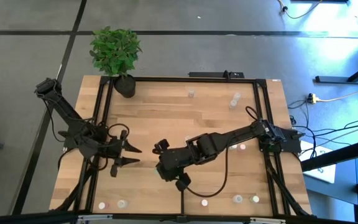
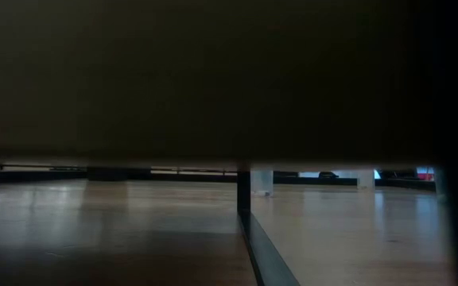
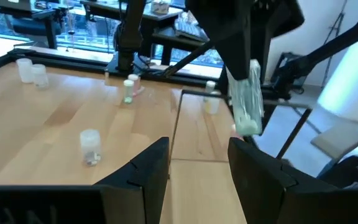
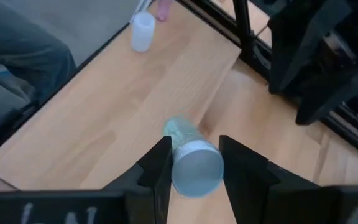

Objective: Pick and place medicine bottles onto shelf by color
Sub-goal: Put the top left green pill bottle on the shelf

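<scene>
The shelf (image 1: 166,112) is a light-wood panel edged by black rails. My right gripper (image 4: 194,143) reaches from the right to the shelf's middle and is shut on a clear medicine bottle (image 4: 191,158) with pale greenish contents and a whitish cap. The left wrist view shows that bottle (image 3: 248,99) hanging in the air. At the shelf's left side my left gripper (image 3: 197,168) stands open and points toward the right arm, with nothing between its fingers. Other medicine bottles stand upright on the wood, one close ahead of the left gripper (image 3: 91,146). My right gripper pinches the bottle between its two fingers (image 4: 160,165), on the sides just under the cap (image 4: 197,169). The fingers slant down toward the near left and lie along the bottle. Its cap faces the wrist and its bottom end (image 3: 247,127) sticks out past the fingertips, clear of the wood.
A potted plant (image 1: 124,84) stands at the far left corner. Bottles stand along the near edge (image 1: 122,203) (image 1: 238,199) and at the far right (image 1: 235,99). A black divider bar (image 1: 182,202) crosses the near part. A person's leg (image 4: 17,50) shows beyond the table's edge.
</scene>
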You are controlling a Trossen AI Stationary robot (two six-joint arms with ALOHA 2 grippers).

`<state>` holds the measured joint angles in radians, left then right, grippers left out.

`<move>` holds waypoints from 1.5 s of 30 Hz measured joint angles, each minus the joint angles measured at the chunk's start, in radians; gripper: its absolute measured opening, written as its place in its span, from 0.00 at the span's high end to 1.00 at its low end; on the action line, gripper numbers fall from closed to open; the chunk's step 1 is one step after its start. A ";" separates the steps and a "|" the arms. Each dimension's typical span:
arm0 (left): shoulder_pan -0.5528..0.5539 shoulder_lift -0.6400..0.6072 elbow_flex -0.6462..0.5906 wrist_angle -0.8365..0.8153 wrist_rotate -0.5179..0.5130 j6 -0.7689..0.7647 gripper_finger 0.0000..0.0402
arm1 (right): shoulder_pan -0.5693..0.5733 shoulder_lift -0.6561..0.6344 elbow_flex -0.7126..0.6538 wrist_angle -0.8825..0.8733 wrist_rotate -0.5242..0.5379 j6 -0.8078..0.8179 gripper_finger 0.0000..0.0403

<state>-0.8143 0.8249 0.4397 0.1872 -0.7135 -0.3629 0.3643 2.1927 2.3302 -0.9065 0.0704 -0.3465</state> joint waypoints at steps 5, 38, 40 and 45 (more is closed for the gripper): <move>0.000 0.006 0.001 0.062 0.066 0.000 0.61 | -0.007 0.030 0.000 0.029 0.010 -0.013 0.70; 0.011 0.149 0.000 0.057 0.023 0.012 0.61 | -0.071 0.118 0.001 0.174 0.041 -0.051 0.70; 0.011 0.158 0.000 0.058 0.023 -0.002 0.61 | -0.073 0.123 0.001 0.169 0.041 -0.050 0.70; 0.011 0.168 0.000 0.058 0.023 -0.013 0.61 | -0.073 0.124 0.000 0.157 0.034 -0.049 0.70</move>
<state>-0.8036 0.9932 0.4397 0.2447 -0.6907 -0.3762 0.2915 2.3165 2.3306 -0.7490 0.1048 -0.3953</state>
